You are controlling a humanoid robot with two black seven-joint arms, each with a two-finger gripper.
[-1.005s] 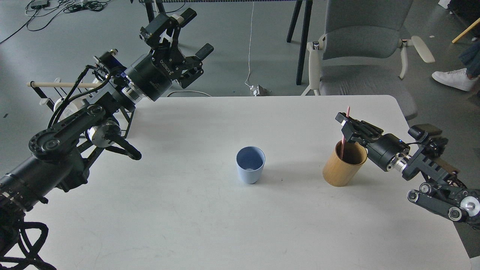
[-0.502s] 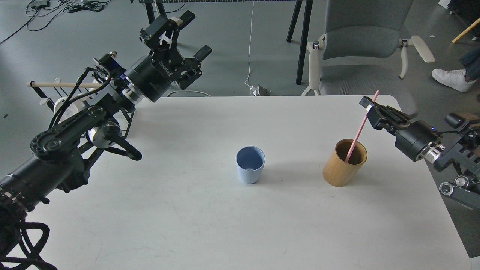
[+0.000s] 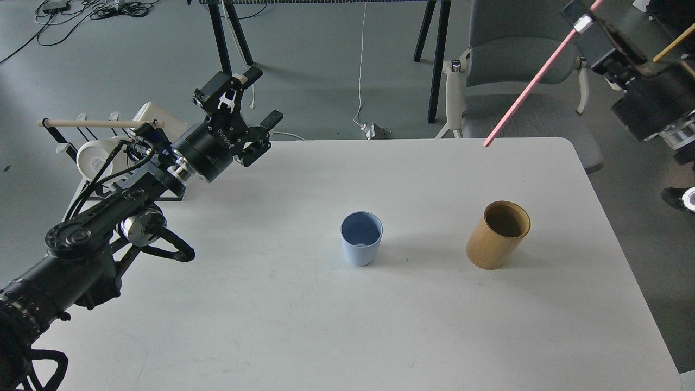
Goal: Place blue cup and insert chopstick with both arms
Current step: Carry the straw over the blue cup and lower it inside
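Blue cup (image 3: 361, 238) mid-table, clear all around

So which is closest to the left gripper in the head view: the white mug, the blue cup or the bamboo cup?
From the left gripper:
1. White mug, on the rack at the table's left edge.
2. Blue cup, upright at mid-table.
3. Bamboo cup, upright on the right side.

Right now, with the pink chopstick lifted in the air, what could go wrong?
The right gripper holds the chopstick near its top, so its long free end may swing and miss the blue cup. A sideways entry could tip that light cup. The bamboo cup stands close to the path.
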